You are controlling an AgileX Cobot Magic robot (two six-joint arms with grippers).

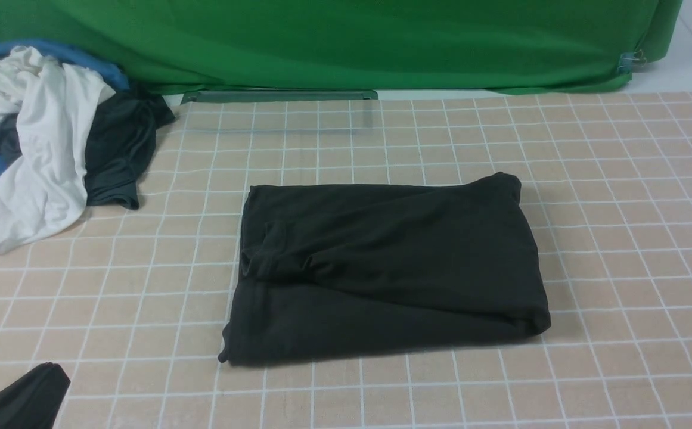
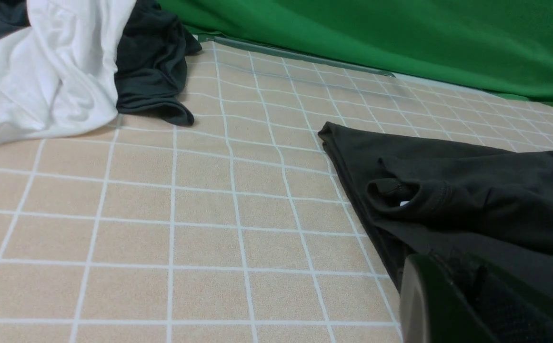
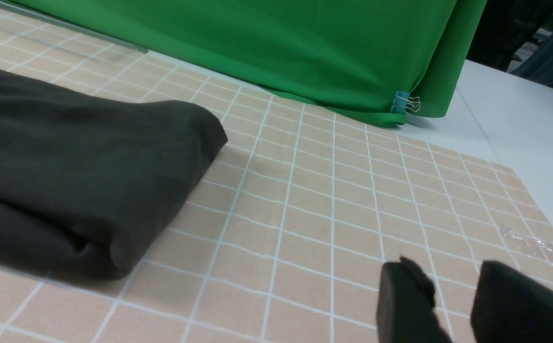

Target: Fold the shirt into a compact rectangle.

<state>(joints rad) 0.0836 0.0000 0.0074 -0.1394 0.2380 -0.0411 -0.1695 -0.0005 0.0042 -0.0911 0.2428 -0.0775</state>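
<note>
Gridded surface point(image 1: 620, 238): the shirt point(image 1: 387, 268) lies mid-surface, folded to a rough rectangle, well apart from the clothes pile point(image 1: 47, 143) at far left. Judged soft, light, limp knit; layers will slide and sag if lifted by one point. Best hold: thick folded edge at the right, both corners together. Loose collar fold point(image 2: 400, 193) may spill. Right claw point(image 3: 452, 305) fingers apart, empty. Left claw point(image 2: 447, 305) partly seen; closed, empty.

Shirt point(image 1: 387, 268) lies folded on the desk point(image 1: 620, 208); clothes pile point(image 1: 47, 137) sits behind-left of it, well apart.
</note>
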